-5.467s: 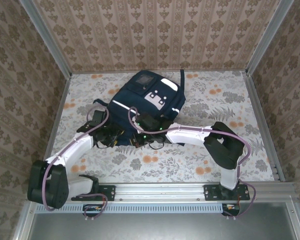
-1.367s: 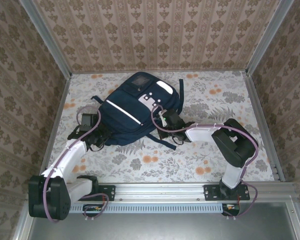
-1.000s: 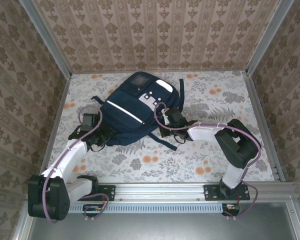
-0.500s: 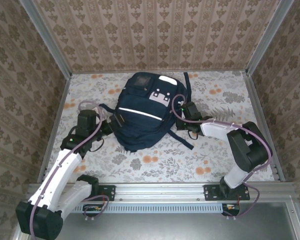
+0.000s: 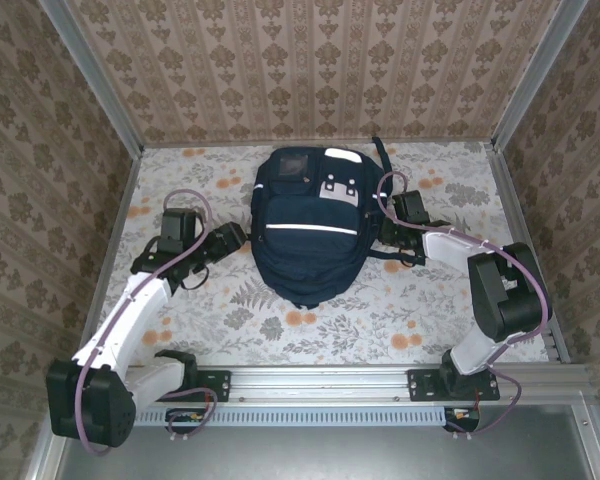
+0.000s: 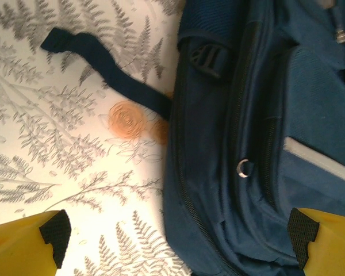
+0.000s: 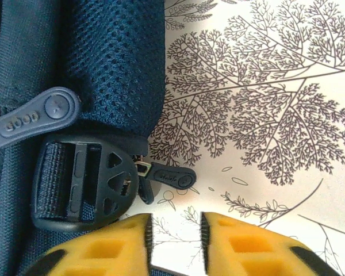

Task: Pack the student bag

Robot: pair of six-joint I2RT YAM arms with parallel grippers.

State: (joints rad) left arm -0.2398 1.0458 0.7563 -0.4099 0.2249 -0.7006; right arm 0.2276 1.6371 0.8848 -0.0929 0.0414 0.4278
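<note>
Lying near-to-far on the table point(image 5: 430, 310), the student bag point(image 5: 308, 235) is flanked by a wide-open, empty left gripper point(image 5: 235, 238) and a barely parted, empty right gripper point(image 5: 383, 231). The right one is set nearer, at a zip pull point(image 7: 172, 175)

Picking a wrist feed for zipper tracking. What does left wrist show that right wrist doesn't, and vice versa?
Left wrist, not right wrist: a loose dark strap lying on the cloth, a metal ring pull, a white stripe; left jaws spread wide. Right wrist, not left wrist: two rubber zip tabs; right jaws slightly apart, nothing between them. Both: the navy student bag and the fern-print tablecloth.
</note>
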